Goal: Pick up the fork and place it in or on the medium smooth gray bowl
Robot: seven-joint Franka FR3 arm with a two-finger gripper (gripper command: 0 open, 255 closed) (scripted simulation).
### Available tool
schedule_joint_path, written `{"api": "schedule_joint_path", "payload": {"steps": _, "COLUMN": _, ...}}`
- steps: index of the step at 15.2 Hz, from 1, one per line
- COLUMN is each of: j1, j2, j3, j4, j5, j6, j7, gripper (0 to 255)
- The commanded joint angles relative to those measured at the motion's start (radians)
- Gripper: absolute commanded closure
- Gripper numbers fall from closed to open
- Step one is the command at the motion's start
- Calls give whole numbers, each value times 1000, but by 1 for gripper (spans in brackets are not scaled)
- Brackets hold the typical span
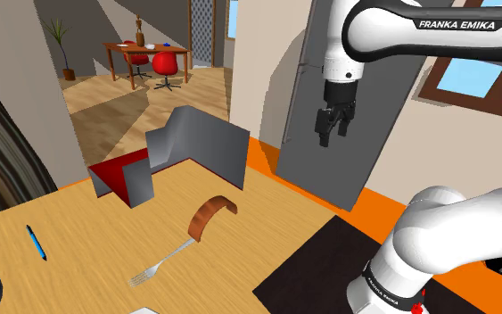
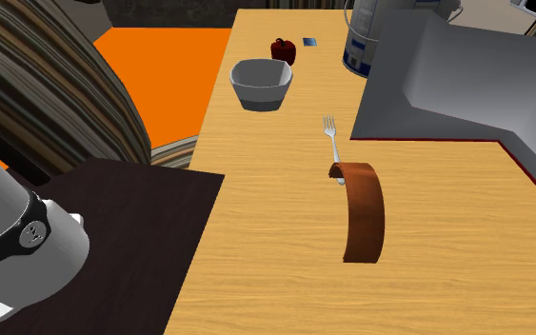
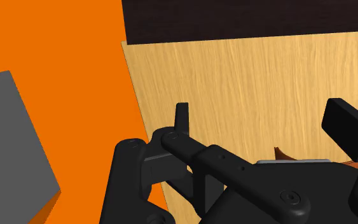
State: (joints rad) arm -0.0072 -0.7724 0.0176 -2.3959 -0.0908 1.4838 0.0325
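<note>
— Two black fingers (image 3: 182, 119) stand well apart on that gripper (image 1: 333, 132), clasping nothing; it hangs high over the table (image 1: 267, 232), upper right of the shoulder view.
— And the fork (image 1: 163, 260)?
— Flat on the wood, lower left of centre there, handle end meeting the foot of the brown arch (image 1: 213, 212). In the second exterior view its tines point up the frame, the grey bowl (image 2: 259, 93) up and left of them, near but apart.
— Beside the bowl?
— A dark red thing (image 2: 283, 49), just above and right of it.
</note>
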Motion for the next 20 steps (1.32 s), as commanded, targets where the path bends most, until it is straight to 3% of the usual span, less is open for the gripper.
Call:
{"api": "schedule_joint_path", "payload": {"steps": 1, "j1": 0, "j2": 0, "j3": 0, "j4": 0, "j5": 0, "j6": 0, "j7": 0, "gripper": 0}}
{"api": "schedule_joint_path", "payload": {"steps": 11, "j1": 17, "j2": -62, "j3": 232, "j4": -201, "j5": 235, "j6": 151, "j7": 423, "gripper": 0}}
{"api": "schedule_joint_path", "payload": {"steps": 20, "j1": 22, "j2": 76, "j3": 486, "j4": -242, "j5": 438, "j6": 381, "j7": 798, "gripper": 0}}
